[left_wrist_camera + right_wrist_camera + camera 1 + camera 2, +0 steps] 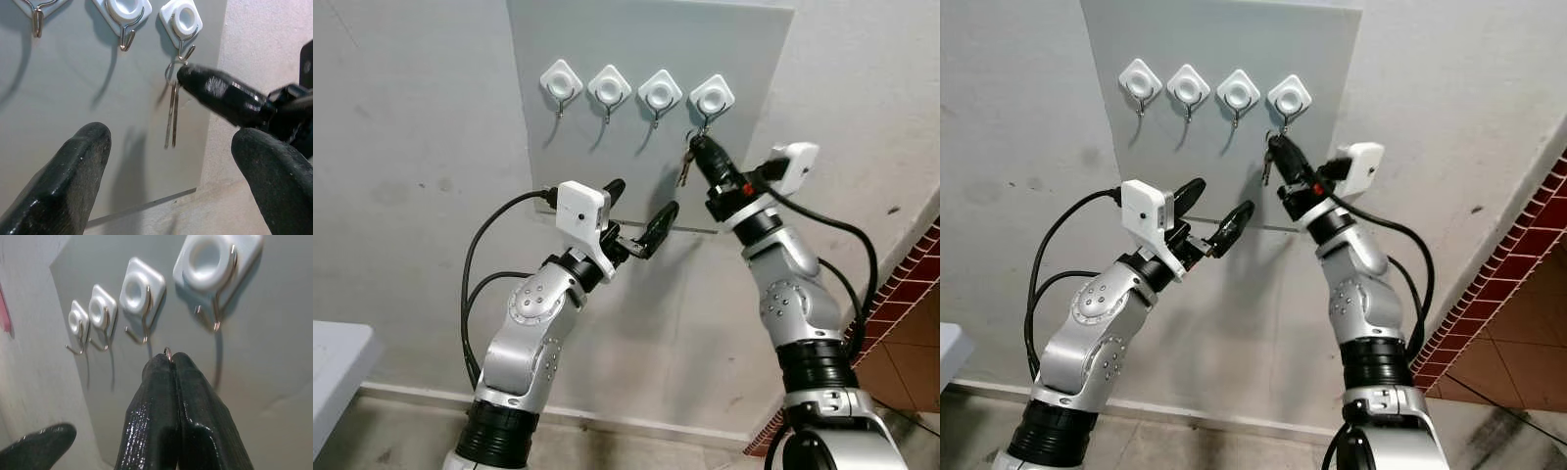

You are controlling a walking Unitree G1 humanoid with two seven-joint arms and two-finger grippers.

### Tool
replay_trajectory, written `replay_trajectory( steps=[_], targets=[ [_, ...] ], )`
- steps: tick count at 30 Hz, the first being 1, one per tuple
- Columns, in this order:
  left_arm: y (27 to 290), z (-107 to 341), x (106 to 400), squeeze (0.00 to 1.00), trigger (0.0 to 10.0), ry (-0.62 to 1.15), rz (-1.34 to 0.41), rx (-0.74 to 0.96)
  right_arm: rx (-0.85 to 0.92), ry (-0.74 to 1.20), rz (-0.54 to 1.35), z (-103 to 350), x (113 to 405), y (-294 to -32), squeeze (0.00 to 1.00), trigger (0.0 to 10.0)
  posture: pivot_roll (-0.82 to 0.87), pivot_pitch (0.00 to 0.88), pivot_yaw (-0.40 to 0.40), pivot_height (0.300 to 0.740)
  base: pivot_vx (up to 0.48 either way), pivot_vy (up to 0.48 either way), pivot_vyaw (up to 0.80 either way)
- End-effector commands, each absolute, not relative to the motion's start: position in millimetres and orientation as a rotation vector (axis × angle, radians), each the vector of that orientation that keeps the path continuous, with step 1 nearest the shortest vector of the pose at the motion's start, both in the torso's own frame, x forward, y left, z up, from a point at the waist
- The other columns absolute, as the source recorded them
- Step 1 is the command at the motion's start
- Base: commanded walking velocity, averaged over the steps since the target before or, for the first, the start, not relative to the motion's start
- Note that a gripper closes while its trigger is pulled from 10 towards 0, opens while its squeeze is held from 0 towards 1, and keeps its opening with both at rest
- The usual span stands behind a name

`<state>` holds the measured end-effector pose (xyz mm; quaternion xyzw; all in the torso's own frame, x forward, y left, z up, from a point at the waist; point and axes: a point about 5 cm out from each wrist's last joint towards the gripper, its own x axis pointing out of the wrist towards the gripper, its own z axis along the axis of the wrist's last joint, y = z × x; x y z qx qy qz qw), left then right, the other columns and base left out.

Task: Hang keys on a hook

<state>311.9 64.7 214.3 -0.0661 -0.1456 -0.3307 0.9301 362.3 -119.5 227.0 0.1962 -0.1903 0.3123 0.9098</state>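
In your left eye view, a grey panel point(646, 108) on the wall carries four white hooks in a row, and your right end effector point(697, 147) is raised just under the rightmost hook point(712, 98), its fingers pinched together on the keys point(685, 168), which dangle to the left of its tip. Your left end effector point(641, 211) is held up lower and further left, fingers spread wide with nothing between them. In the right eye view the picture is the same: the ring end of the keys sits right at the wire of that rightmost hook point(1289, 98), though you cannot tell from here whether it is over the wire yet. In the left wrist view, the key ring point(171, 71) looks to be touching or just below the hook's point(183, 24) tip, with the blades point(171, 115) hanging straight down against the panel. In the right wrist view, the closed fingers point(176, 406) show only a small loop of ring point(167, 352) above them, a little short of the nearest hook point(215, 274). The risk is letting go before the ring is truly over the wire: the keys would drop to the floor. So little ring stands clear of the fingertips that it could also skid off the wire's tip. There are no containers in view.
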Motion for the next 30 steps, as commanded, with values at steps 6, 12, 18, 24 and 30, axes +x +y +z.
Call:
replay_trajectory(
  steps=[6,12,18,24,30],
  targets=[
    [65,219,312,0.0,10.0,-0.309,-0.673,-0.141,0.429,-0.46,0.662,243,361,-122,0.0,10.0,0.02,0.0,-0.03,0.74,0.0,0.0,0.0],
    [65,219,312,0.0,10.0,-0.31,-0.671,-0.143,0.466,-0.51,0.657,251,361,-127,0.0,10.0,0.02,0.0,-0.031,0.74,0.0,0.0,0.0],
    [65,219,312,0.0,10.0,-0.309,-0.671,-0.142,0.481,-0.526,0.651,256,361,-130,0.0,10.0,0.02,0.0,-0.033,0.74,0.0,0.0,0.0],
    [64,219,312,0.0,10.0,-0.309,-0.67,-0.144,0.552,-0.518,0.638,258,364,-133,0.0,10.0,0.02,0.0,-0.034,0.74,0.0,0.0,0.0],
    [64,219,312,0.0,10.0,-0.31,-0.667,-0.143,0.625,-0.484,0.613,254,368,-136,0.0,10.0,0.02,0.0,-0.036,0.74,0.0,0.0,0.0]
  ],
)
